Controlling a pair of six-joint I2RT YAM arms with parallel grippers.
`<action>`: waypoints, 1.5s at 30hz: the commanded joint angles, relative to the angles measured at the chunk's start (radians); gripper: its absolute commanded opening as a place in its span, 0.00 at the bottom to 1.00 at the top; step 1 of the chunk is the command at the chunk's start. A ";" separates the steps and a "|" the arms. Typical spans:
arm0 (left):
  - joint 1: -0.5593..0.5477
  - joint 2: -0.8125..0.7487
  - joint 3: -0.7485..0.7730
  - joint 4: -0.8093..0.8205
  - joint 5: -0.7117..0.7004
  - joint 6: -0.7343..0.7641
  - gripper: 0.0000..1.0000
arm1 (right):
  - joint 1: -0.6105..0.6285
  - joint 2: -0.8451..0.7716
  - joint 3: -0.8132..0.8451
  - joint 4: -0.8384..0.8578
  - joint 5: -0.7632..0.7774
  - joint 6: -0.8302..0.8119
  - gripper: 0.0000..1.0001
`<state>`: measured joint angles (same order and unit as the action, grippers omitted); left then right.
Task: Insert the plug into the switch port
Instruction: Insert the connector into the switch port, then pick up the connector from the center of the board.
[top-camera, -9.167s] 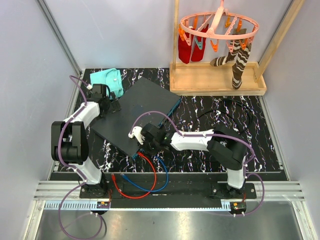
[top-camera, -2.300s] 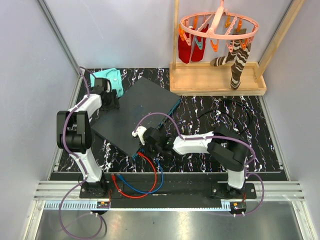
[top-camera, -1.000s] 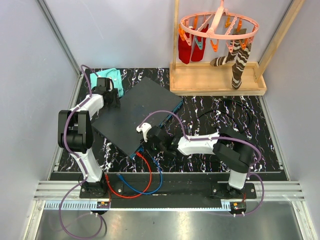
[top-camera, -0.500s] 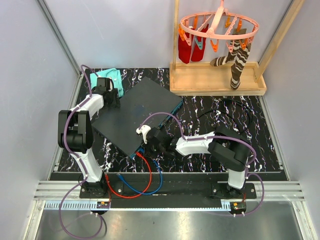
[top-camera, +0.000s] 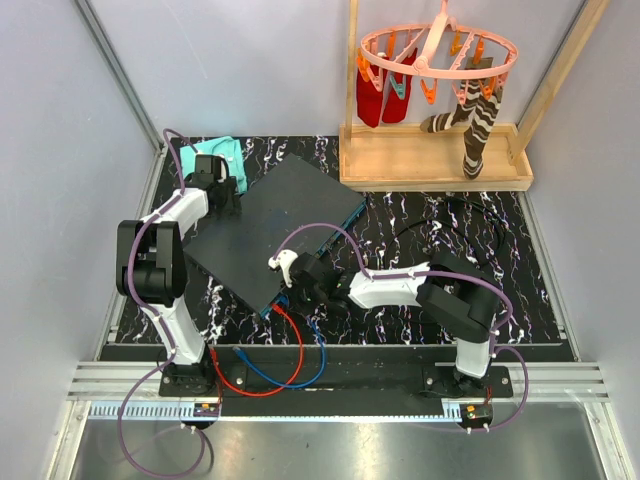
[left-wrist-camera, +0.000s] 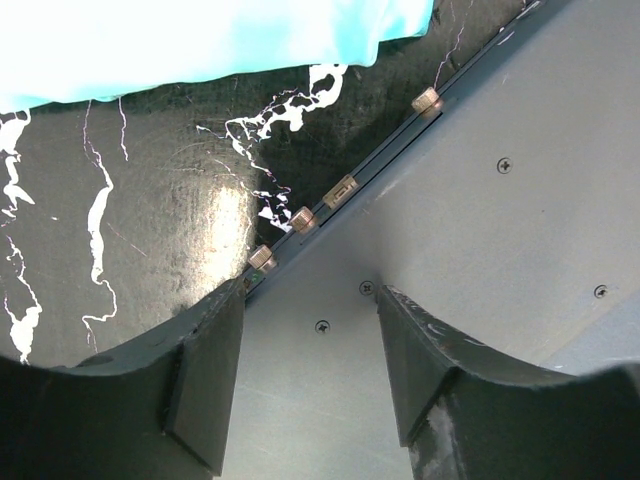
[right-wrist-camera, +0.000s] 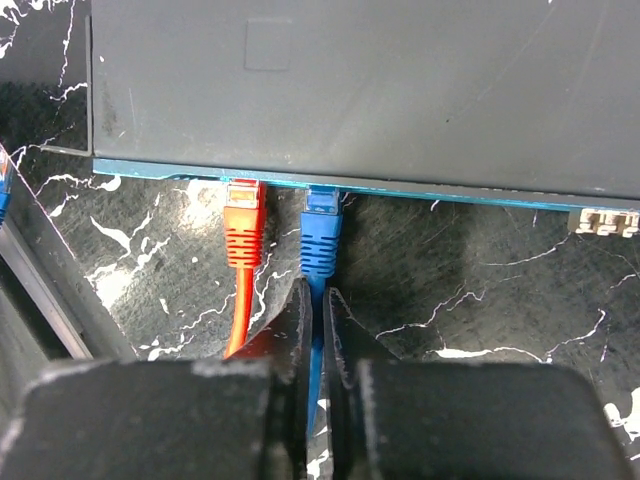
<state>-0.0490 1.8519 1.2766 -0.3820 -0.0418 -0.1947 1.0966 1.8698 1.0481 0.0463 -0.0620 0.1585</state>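
Note:
The switch (top-camera: 270, 215) is a flat dark grey box lying at an angle on the mat, and its teal-blue edge (right-wrist-camera: 450, 192) faces my right arm. A blue plug (right-wrist-camera: 321, 235) has its tip at a socket in that edge, right next to an orange plug (right-wrist-camera: 243, 225). My right gripper (right-wrist-camera: 318, 292) is shut on the blue cable (right-wrist-camera: 316, 350) just behind the plug's boot. My left gripper (left-wrist-camera: 305, 300) stands open over the switch's far-left corner (left-wrist-camera: 480, 230), with bare grey panel between its fingers.
A folded teal cloth (top-camera: 222, 155) lies beyond the left gripper. Small brass connectors (left-wrist-camera: 340, 190) line the switch's back edge. Red (top-camera: 300, 345) and blue (top-camera: 262, 372) cables loop toward the near edge. A wooden tray with a sock hanger (top-camera: 435, 155) stands at the back right.
My right gripper's jaws have closed onto the blue cable and shifted slightly left along the switch's edge. The left gripper has stayed where it was.

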 joint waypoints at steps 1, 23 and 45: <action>-0.086 0.063 -0.059 -0.310 0.154 -0.049 0.63 | -0.023 -0.018 0.052 0.153 0.067 -0.002 0.14; -0.158 -0.445 0.000 -0.319 -0.052 -0.170 0.99 | -0.489 -0.492 -0.094 -0.537 0.284 0.105 0.78; -0.224 -0.843 -0.471 -0.083 -0.070 -0.084 0.99 | -0.992 -0.103 0.049 -0.545 0.053 -0.180 0.83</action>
<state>-0.2752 1.0134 0.7959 -0.5327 -0.0891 -0.2989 0.1215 1.7691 1.0920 -0.4831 0.0574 0.0257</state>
